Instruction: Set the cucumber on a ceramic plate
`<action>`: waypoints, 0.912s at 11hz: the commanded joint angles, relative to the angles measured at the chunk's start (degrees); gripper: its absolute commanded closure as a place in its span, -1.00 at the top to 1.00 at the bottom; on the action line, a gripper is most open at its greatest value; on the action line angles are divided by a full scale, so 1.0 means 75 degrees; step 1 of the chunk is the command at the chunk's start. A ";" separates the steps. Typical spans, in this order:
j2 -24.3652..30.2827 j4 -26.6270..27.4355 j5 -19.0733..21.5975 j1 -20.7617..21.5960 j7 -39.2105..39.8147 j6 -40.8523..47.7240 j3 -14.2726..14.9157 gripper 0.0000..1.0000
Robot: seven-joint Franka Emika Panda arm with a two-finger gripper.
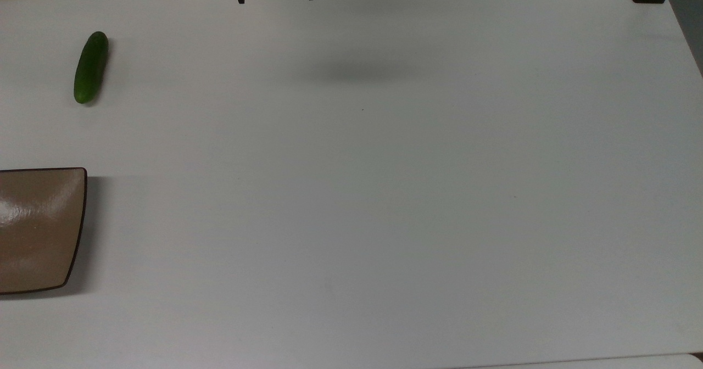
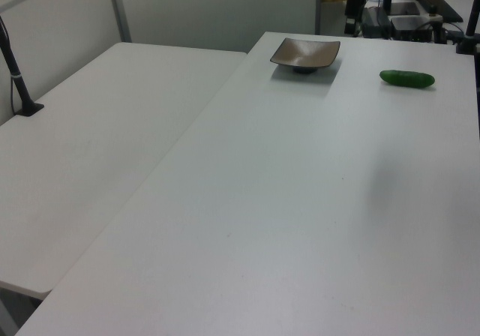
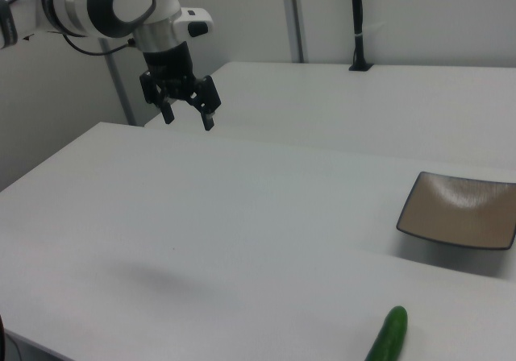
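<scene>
1. The cucumber (image 1: 91, 67) lies flat on the white table (image 1: 384, 193), at about 10 o'clock from the middle of the top view, near the top view's left edge.
2. Its long axis runs nearly up and down in the top view, tipped slightly so that the upper end points toward 1 o'clock and the lower end toward 7 o'clock.
3. In the left view the cucumber (image 2: 406, 79) lies almost crosswise, its ends toward 9 and 3 o'clock, the 3 o'clock end a touch lower.
4. In the right view the cucumber (image 3: 388, 336) sits at the bottom edge, its visible end pointing to about 1 o'clock; the other end is cut off by the frame.
5. The ceramic plate (image 1: 38, 229) sits at 6 o'clock from the cucumber in the top view, well apart from it and cut by the top view's left edge. Nothing lies on it.
6. In the left view the ceramic plate (image 2: 305, 53) is at 10 o'clock from the cucumber.
7. The gripper (image 3: 187, 114) hangs in the air above the table in the right view, at 10 o'clock from the cucumber and well apart from it. Its two fingers are spread wide and hold nothing.
</scene>
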State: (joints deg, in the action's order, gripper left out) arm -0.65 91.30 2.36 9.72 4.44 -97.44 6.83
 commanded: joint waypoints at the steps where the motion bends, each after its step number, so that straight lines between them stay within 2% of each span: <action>1: 0.0122 0.0062 -0.0010 0.0134 0.0136 -0.0121 0.0144 1.00; 10: 0.0134 0.0284 -0.0010 0.0251 0.0275 0.0206 0.0074 1.00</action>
State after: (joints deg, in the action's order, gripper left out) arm -0.62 91.75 2.36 10.68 5.38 -97.38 7.02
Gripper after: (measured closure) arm 0.000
